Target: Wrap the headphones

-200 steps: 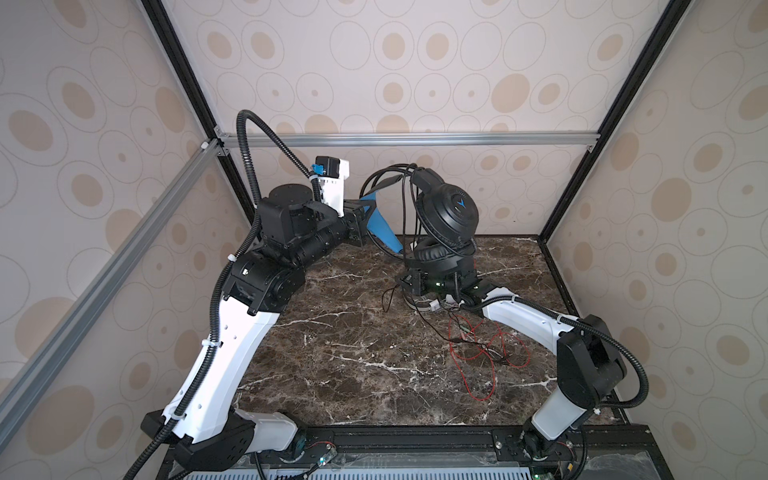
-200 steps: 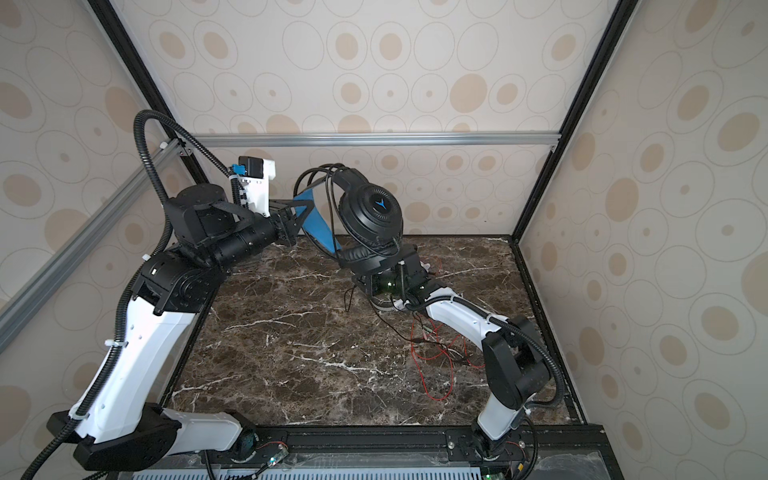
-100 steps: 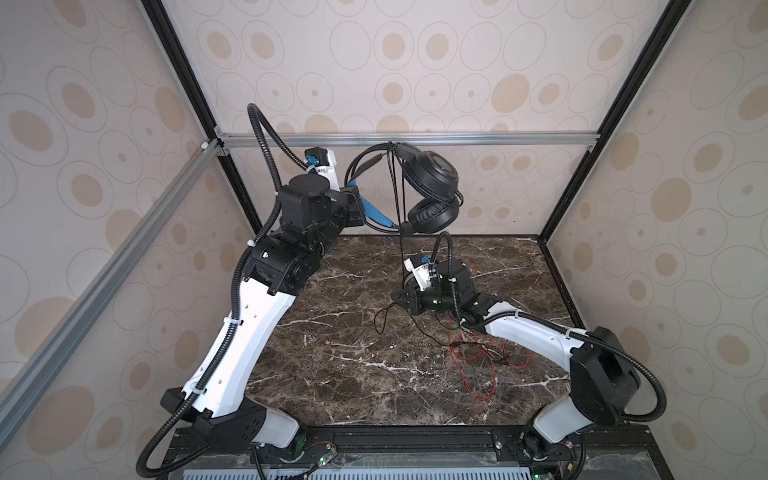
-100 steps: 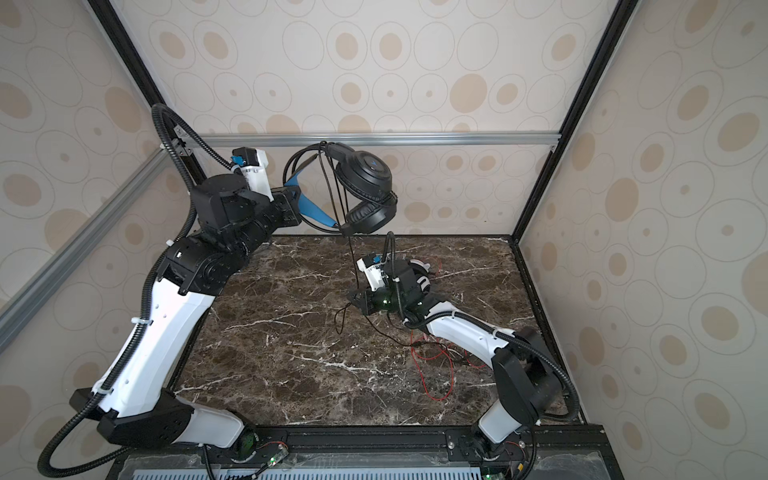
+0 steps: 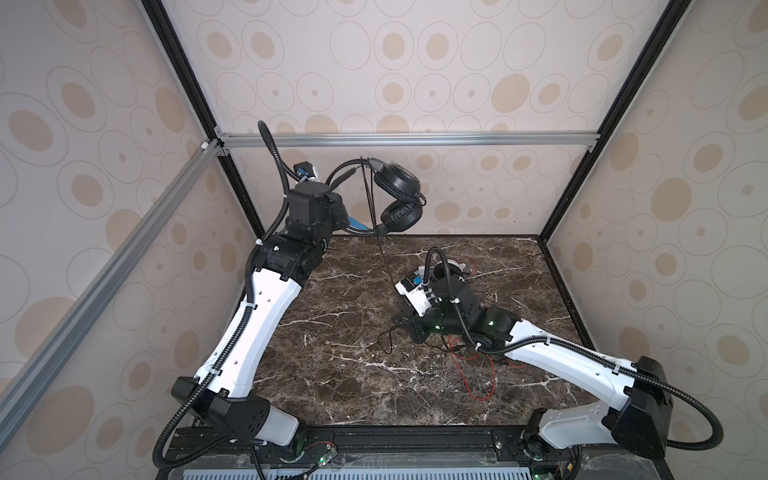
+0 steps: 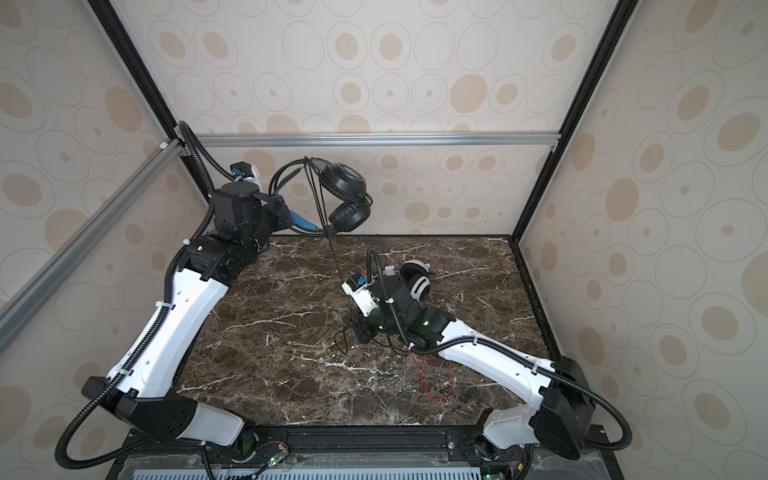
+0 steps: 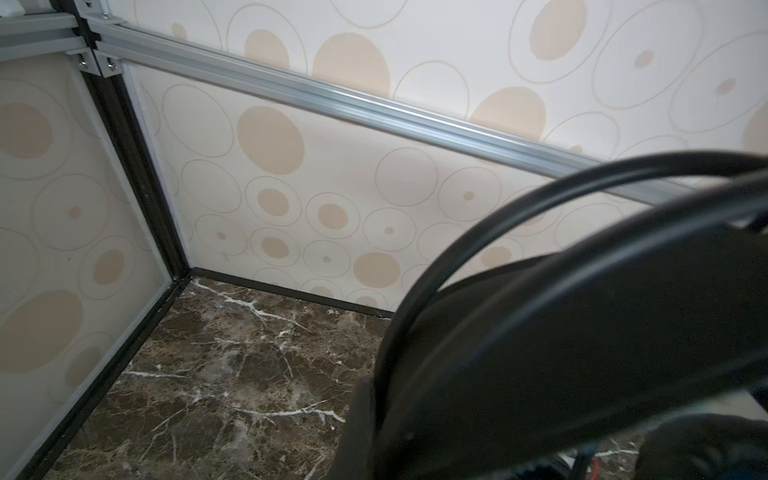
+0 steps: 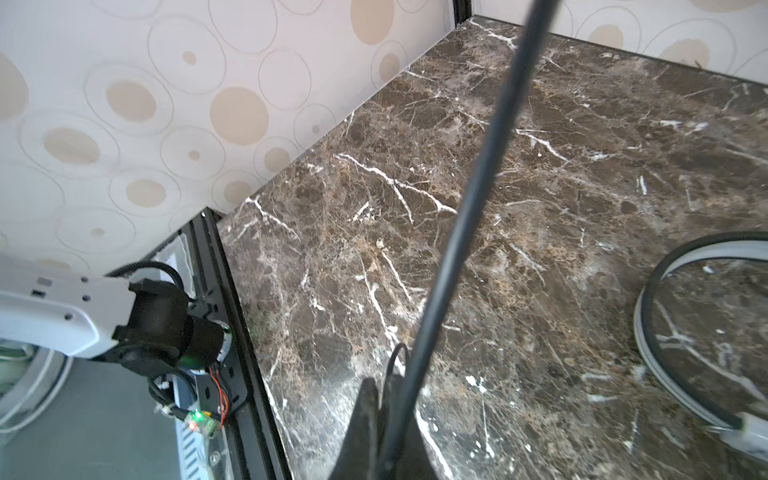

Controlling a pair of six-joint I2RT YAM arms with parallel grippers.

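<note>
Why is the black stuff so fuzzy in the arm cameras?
Left wrist view: the black headphones sit too close, so they blur; right wrist view: the black cord blurs likewise, while the marble table behind looks sharp.

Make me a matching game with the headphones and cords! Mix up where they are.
1 black headphones
2 white headphones
3 red cord
4 black cord

A squiggly on the table
B up in the air
C stretched straight
D lying half hidden behind the right arm

Pairs: 1-B, 2-D, 3-A, 4-C
</note>
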